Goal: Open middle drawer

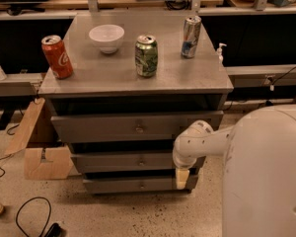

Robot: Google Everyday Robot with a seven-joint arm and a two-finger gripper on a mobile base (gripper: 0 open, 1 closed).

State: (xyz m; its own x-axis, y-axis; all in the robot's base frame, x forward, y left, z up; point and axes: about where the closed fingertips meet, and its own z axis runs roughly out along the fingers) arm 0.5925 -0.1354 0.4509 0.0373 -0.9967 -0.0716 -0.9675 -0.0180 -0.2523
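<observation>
The middle drawer (118, 162) is the second of three grey drawer fronts under the grey cabinet top (103, 75), with a small round knob (141, 162) at its centre. The taller top drawer (98, 128) is above it and the lowest drawer (113, 185) below. My gripper (181, 178) hangs from the white arm (195, 141) with its pale yellow end pointing down. It is in front of the right end of the middle and lowest drawers, well to the right of the knob.
On the cabinet top stand a red cola can (57, 57), a white bowl (106, 37), a green can (146, 56) and a silver can (191, 37). A cardboard box (39, 149) and a cable (32, 216) lie on the floor at left. My white body (266, 177) fills the right.
</observation>
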